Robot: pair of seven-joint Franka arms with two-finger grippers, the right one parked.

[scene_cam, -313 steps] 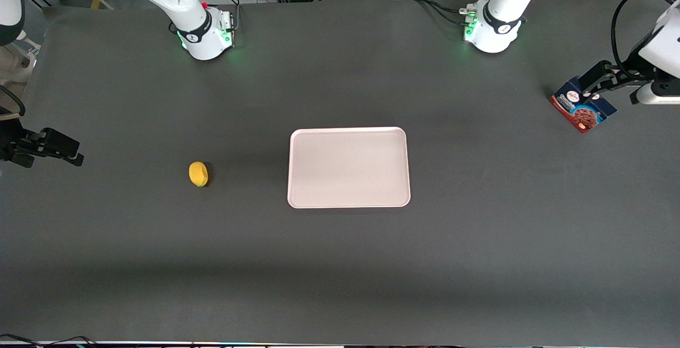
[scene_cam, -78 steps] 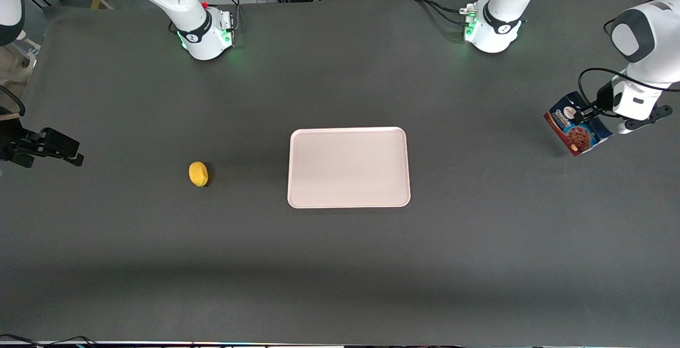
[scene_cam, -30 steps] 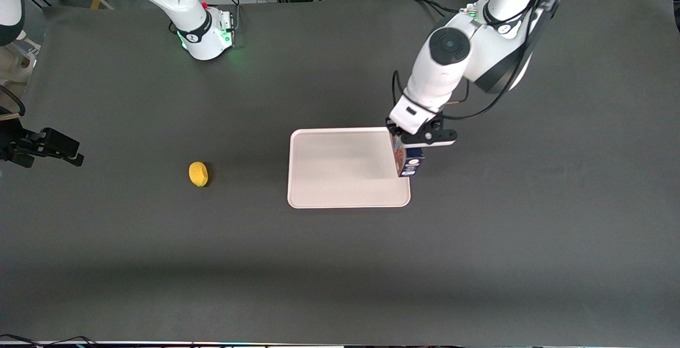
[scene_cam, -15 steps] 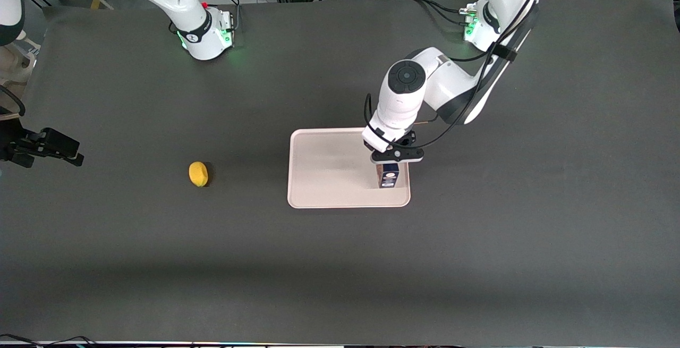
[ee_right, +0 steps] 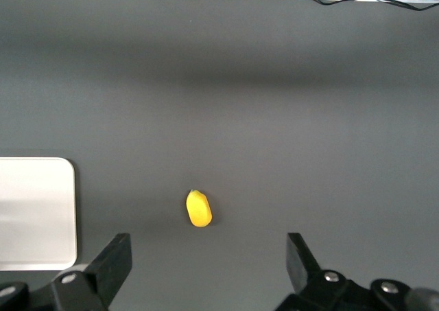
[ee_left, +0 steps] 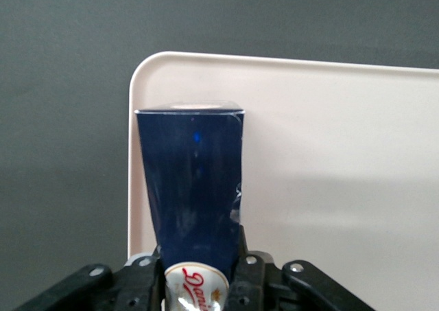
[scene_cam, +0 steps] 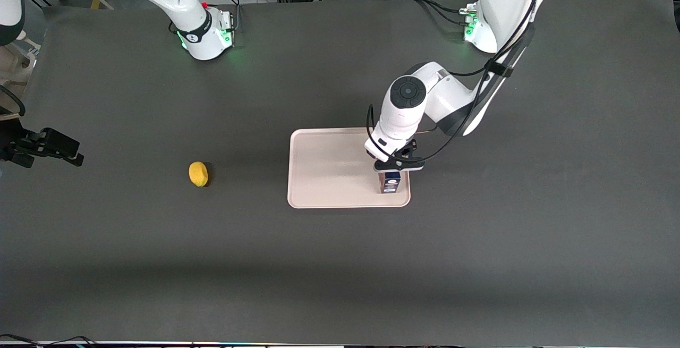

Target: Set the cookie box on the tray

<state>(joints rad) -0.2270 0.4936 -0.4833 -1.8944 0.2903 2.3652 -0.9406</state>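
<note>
A small yellow rounded object (scene_cam: 198, 174) lies on the dark grey table (scene_cam: 159, 263) at about nine o'clock from the flat pale pinkish-white rectangular tray (scene_cam: 329, 170), well apart from it. The small dark-blue cardboard cookie box (scene_cam: 390, 182) stands upright over the tray's corner, at about four o'clock from the tray's middle. The left arm's black two-finger gripper (scene_cam: 397, 166) is directly above the box, its fingers closed against the broad printed faces.

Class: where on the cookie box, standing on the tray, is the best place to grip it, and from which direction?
Grip the cookie box near its top end, coming from above, as the gripper does. It stands upright on the tray, tall and narrow, so two flat faces fit between the fingers.
</note>
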